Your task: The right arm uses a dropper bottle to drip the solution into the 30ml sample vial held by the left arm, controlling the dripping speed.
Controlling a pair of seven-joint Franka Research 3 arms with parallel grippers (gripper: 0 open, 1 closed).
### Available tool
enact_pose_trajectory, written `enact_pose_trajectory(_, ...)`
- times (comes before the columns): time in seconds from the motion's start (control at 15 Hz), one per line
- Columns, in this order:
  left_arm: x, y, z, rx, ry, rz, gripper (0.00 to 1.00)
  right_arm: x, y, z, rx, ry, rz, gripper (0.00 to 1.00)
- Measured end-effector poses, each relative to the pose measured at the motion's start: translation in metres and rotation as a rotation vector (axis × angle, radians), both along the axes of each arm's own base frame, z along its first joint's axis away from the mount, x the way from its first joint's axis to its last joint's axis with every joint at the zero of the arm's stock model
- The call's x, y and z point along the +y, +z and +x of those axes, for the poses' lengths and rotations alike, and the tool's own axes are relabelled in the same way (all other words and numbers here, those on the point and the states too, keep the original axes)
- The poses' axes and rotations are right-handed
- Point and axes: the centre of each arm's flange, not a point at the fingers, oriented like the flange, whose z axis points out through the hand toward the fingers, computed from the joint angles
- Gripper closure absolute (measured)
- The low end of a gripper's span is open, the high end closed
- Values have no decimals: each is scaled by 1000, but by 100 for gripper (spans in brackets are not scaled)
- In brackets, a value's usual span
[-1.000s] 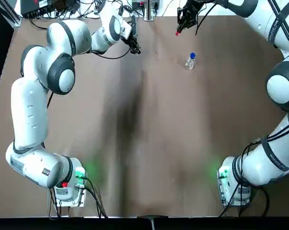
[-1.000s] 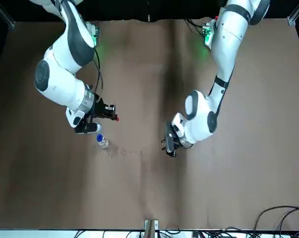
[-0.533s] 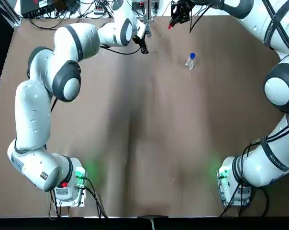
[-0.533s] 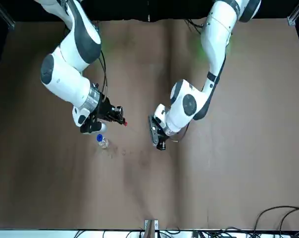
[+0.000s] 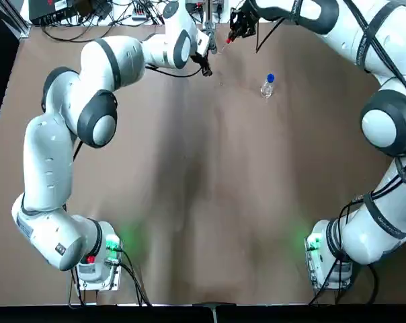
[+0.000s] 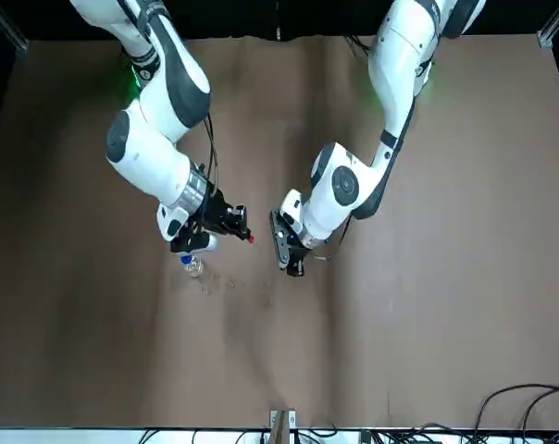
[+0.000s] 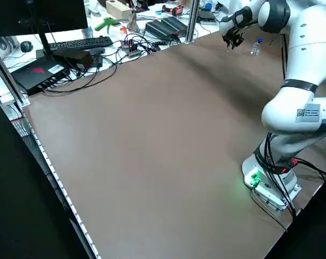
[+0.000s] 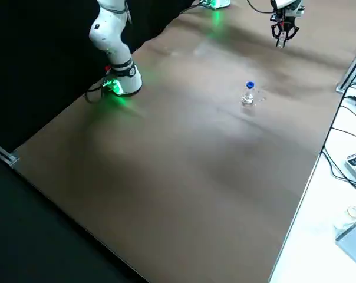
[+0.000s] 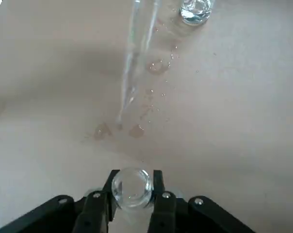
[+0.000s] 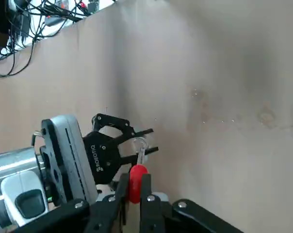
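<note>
The dropper bottle's body (image 5: pixel 267 86), clear with a blue collar, stands alone on the brown table. Its pulled-out dropper, red bulb (image 10: pixel 138 172) and glass pipette (image 9: pixel 132 63), is in my right gripper (image 5: pixel 236 27), which is shut on the bulb near the far edge. My left gripper (image 5: pixel 204 64) hangs close beside it, shut on the 30ml sample vial (image 9: pixel 132 189), whose open mouth faces up. In the left wrist view the pipette tip hangs a short way off from the vial. In the front view the red bulb (image 6: pixel 251 239) is a small gap from the left gripper (image 6: pixel 289 252).
Small wet drops (image 9: pixel 137 131) speckle the table (image 5: pixel 203 202) between the vial and the bottle. Cables, a keyboard and boxes (image 7: pixel 98 46) lie beyond the table's far edge. The wide brown surface nearer the arm bases holds nothing.
Both grippers have closed in on each other along the far edge: the left one moved right with the vial, the right one moved left with the dropper. The bottle has not moved.
</note>
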Motion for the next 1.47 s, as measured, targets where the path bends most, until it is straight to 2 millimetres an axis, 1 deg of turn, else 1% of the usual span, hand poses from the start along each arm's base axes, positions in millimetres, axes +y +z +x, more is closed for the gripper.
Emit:
enact_pose_trajectory(0.33, 0, 0, 0, 1, 1, 0, 69, 13, -10, -5, 2, 14, -3, 87)
enact_pose_trajectory(0.47, 0, 0, 0, 2, 3, 0, 69, 19, -17, -6, 10, 22, -7, 87)
enact_pose_trajectory(0.73, 0, -2, 0, 1, 5, 0, 69, 28, -23, -10, 11, 31, -8, 87)
enact_pose_trajectory(1.0, 0, -1, 1, -5, 7, -3, 69, 30, -25, -9, -2, 25, -5, 87)
enact_pose_trajectory(1.47, 0, -2, 1, -5, 7, -2, 69, 34, -36, -10, 9, 31, -11, 87)
